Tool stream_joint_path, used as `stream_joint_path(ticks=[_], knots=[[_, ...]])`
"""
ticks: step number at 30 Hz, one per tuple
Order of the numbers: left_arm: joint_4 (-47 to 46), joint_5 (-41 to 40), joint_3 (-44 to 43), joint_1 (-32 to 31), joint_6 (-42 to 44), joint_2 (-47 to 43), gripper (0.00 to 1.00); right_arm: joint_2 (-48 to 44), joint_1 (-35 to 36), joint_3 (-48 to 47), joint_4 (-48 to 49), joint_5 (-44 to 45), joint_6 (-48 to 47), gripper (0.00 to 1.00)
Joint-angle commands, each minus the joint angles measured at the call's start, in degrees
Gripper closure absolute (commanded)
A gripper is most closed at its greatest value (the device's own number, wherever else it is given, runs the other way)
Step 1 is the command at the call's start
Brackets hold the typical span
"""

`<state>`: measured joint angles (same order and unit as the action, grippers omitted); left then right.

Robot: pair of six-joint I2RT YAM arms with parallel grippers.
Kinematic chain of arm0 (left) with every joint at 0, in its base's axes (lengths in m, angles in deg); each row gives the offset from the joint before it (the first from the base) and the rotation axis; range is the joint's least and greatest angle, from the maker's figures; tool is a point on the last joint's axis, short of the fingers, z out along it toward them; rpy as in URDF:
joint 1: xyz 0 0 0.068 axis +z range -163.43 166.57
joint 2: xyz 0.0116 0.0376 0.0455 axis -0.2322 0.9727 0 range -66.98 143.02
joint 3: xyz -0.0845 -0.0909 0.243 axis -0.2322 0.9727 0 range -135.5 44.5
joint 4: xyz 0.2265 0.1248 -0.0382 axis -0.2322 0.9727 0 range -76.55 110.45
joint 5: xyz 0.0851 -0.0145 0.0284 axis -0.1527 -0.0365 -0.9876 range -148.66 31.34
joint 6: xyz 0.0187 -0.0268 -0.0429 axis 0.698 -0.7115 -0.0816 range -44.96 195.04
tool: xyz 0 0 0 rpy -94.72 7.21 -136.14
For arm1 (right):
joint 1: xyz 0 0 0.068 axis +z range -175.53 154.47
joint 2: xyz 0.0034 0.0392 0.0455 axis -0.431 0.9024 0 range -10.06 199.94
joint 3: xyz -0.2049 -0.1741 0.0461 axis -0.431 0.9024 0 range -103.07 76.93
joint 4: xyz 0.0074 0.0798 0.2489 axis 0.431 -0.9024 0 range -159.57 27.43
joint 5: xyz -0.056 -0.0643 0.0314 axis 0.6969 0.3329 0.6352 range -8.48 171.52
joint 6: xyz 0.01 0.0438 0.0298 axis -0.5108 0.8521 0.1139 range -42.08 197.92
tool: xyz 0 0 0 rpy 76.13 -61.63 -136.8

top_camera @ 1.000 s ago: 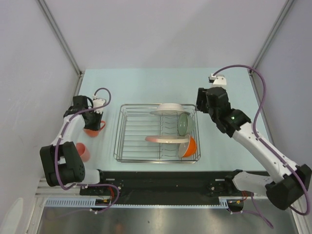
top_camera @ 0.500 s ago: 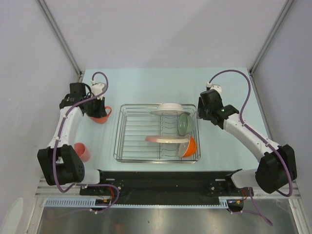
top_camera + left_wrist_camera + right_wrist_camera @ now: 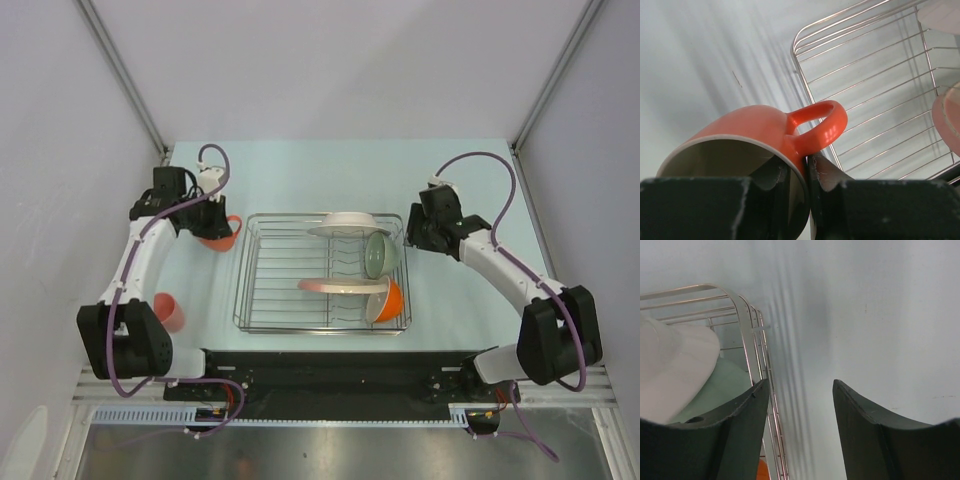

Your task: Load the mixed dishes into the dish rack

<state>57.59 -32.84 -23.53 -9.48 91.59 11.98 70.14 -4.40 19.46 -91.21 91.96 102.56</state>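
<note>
You are working over a pale blue-green surface (image 3: pixel 300 170), closed in by plain grey walls (image 3: pixel 330 60) with metal posts (image 3: pixel 120 70) at the far corners. At the far left the small pink cup (image 3: pixel 168 311) stands on the surface, mouth up, well apart from everything else. Your left end effector (image 3: pixel 805 170) is pinching the wall of the orange mug (image 3: pixel 750 130) right beside its handle, one finger inside and one outside. The mug is tilted with its mouth toward the wrist, and its handle points at the dish rack (image 3: pixel 322 272) just beside it. The rack's long axis runs left to right. Inside it, the white shallow bowl (image 3: pixel 349 224) sits at the far rail, the pink-and-cream plate (image 3: pixel 340 285) lies across the middle, the sage green bowl (image 3: pixel 377 254) stands on edge, and the orange-outside bowl (image 3: pixel 390 299) leans in the near right corner. Your right end effector (image 3: pixel 800 385) is spread, holding nothing, just outside the rack's far right corner.
</note>
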Motion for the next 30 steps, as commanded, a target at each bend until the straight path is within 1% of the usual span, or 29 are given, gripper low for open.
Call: stream_joint_path(ticks=[1,7,8,13,21,27,30], knots=[[-4.59,2.04,0.35,-0.87,-1.26,-1.62,1.0,-3.82,-1.17,-0.01,1.75,-2.7,2.34,0.41],[-5.21,2.56,2.64,-3.42,-2.31,-1.88,1.0,-6.55,-1.61,-0.01,1.4,-4.72,3.39,0.4],[-5.12,2.83,3.07,-5.07,-2.49,-2.05,1.0,-6.81,-1.87,-0.01,1.31,-4.9,3.57,0.4],[-3.71,3.27,4.83,-7.72,-3.2,-3.72,1.0,-8.13,-3.02,-0.01,1.83,-6.65,3.4,0.4],[-2.04,4.5,6.68,-11.24,-6.18,-6.88,0.99,-5.24,-5.83,-0.1,2.37,-9.91,2.6,0.43],[0.94,5.81,4.14,-12.29,-6.62,-7.85,1.0,-1.37,-8.29,-0.18,3.76,-9.91,0.41,0.44],[3.14,6.26,0.89,-12.29,-6.98,-8.56,1.0,-0.31,-12.15,-1.59,4.38,-13.06,0.75,0.43]])
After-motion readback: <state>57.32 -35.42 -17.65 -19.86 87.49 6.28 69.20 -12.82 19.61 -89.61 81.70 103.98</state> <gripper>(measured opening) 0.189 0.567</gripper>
